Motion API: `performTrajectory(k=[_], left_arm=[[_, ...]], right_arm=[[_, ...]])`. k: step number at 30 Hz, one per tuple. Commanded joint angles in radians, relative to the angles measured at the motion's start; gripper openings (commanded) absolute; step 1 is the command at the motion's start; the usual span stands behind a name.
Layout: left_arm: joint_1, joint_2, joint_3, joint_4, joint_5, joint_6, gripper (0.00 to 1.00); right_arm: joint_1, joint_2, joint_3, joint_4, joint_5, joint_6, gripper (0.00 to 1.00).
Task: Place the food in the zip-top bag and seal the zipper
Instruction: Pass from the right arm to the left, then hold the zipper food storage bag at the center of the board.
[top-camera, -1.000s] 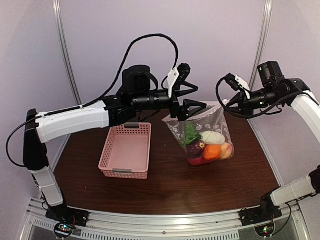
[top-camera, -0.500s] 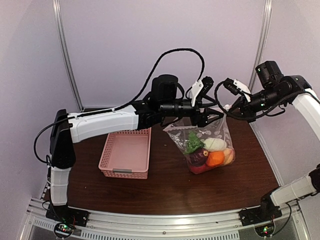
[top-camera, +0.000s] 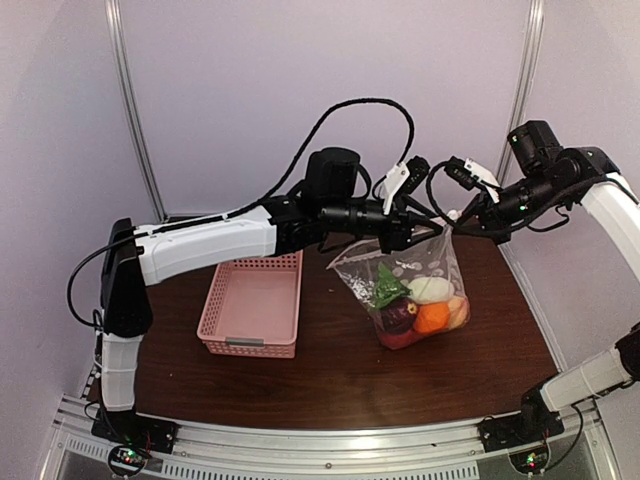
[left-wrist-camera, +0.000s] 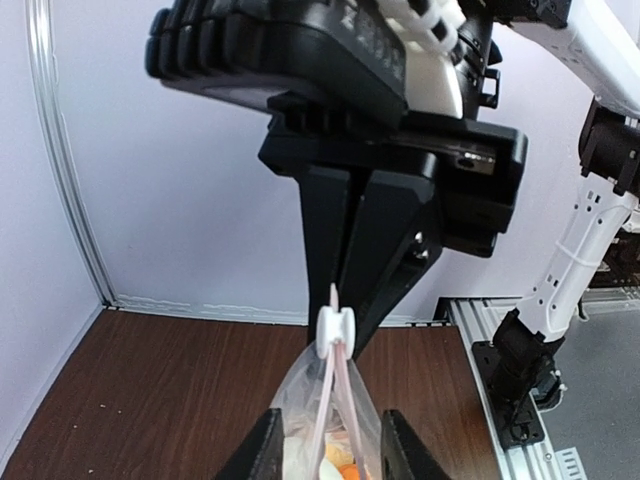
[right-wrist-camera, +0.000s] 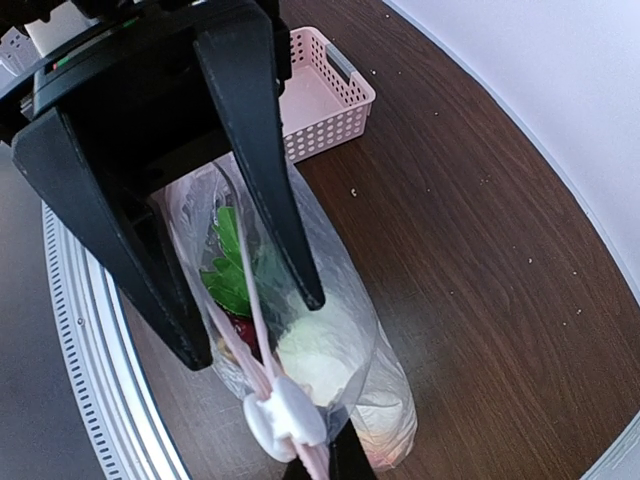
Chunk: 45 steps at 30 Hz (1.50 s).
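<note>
Zip-top bag (top-camera: 412, 272) hangs right of centre in the overhead view, its bottom on the dark brown table (top-camera: 330, 372). It is clear plastic printed with white dots, and any finer print on it is too small to read. Food (top-camera: 420, 312) lies heaped in its lower half: green leaves, a white radish, and maroon, orange, red and yellow pieces.

The right gripper (top-camera: 455, 224) is pinched tight on the zipper (left-wrist-camera: 335, 380) at the bag's upper right corner, holding that corner up. In the left wrist view the white slider (left-wrist-camera: 334, 331) sits right at its fingertips. The left gripper (top-camera: 430, 231) straddles the bag's mouth just beside the right one. Its fingers are narrowed to a partial gap with the strip running between them, not clamped on it.

A second ago that claw stood wide over the middle of the mouth, further left in the frame. Since then it has travelled right along the mouth and drawn its fingers in. Bag, food and the pink basket (top-camera: 252, 300) at centre left lie about where they were.
</note>
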Motion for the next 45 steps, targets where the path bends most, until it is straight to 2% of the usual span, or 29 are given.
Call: performTrajectory(k=[1, 3, 9, 13, 23, 27, 31, 35, 38, 40, 45], left_arm=[[0.000, 0.026, 0.039, -0.027, -0.002, 0.001, 0.24], [0.003, 0.027, 0.044, -0.028, -0.005, -0.002, 0.18], [0.007, 0.027, 0.039, -0.009, 0.019, -0.004, 0.14], [0.010, 0.027, 0.039, -0.009, 0.033, -0.005, 0.12], [0.030, 0.015, 0.025, -0.006, 0.077, 0.001, 0.10], [0.039, -0.016, -0.027, 0.059, 0.141, -0.004, 0.10], [0.047, -0.032, -0.041, 0.058, 0.148, 0.002, 0.10], [0.058, -0.040, -0.050, 0.046, 0.154, 0.002, 0.10], [0.058, -0.044, -0.054, 0.048, 0.159, 0.003, 0.10], [0.059, -0.045, -0.056, 0.051, 0.163, 0.002, 0.10], [0.063, -0.051, -0.062, 0.055, 0.170, -0.003, 0.09]], right_arm=[[0.006, 0.001, 0.022, -0.017, -0.024, 0.009, 0.00], [0.005, -0.004, 0.016, -0.014, -0.029, 0.007, 0.00], [0.005, -0.014, -0.035, 0.014, -0.070, -0.007, 0.07], [0.006, -0.005, -0.072, 0.014, -0.114, -0.044, 0.21], [0.005, -0.018, -0.058, 0.046, -0.193, -0.073, 0.41], [0.005, -0.033, -0.073, 0.098, -0.145, -0.042, 0.45], [0.003, -0.020, -0.051, 0.101, -0.073, -0.036, 0.43], [-0.015, -0.057, -0.060, 0.148, -0.115, -0.046, 0.43], [-0.015, -0.062, -0.091, 0.196, -0.142, -0.029, 0.53], [-0.015, -0.046, -0.089, 0.197, -0.173, -0.030, 0.54], [-0.015, -0.027, -0.110, 0.226, -0.205, -0.032, 0.49]])
